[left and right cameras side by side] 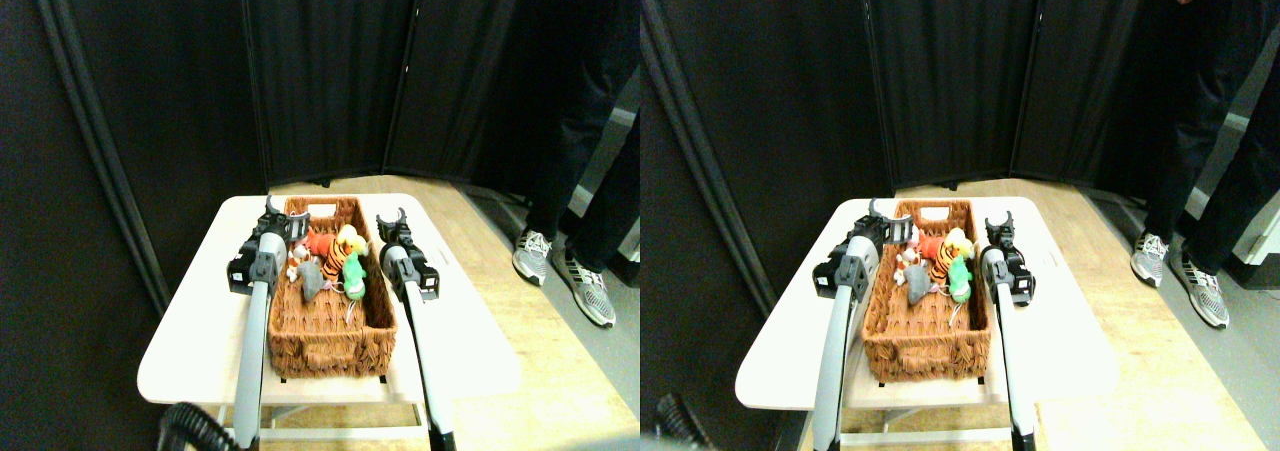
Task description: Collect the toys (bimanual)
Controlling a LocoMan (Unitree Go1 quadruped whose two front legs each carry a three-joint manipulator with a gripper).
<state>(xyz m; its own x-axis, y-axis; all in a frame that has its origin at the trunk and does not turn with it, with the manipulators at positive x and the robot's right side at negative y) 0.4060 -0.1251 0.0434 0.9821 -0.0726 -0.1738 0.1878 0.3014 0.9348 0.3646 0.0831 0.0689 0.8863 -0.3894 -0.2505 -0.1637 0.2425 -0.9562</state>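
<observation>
Stereo pair view: 5 toys (330, 256) in 1 basket (325, 341); 2 end effectors' (272, 209) (391, 217) jaws spread, released.

black curtains (330, 71), wooden floor (520, 301), white table (200, 341)

Two pale grey, tube-like limbs each carry a boxy black motor block just behind the pincer. The left pincer (272, 207) and right pincer (391, 218) are dark, with curved, horn-shaped prongs. A coiled black cable (190, 426) sits far below the left pincer.
</observation>
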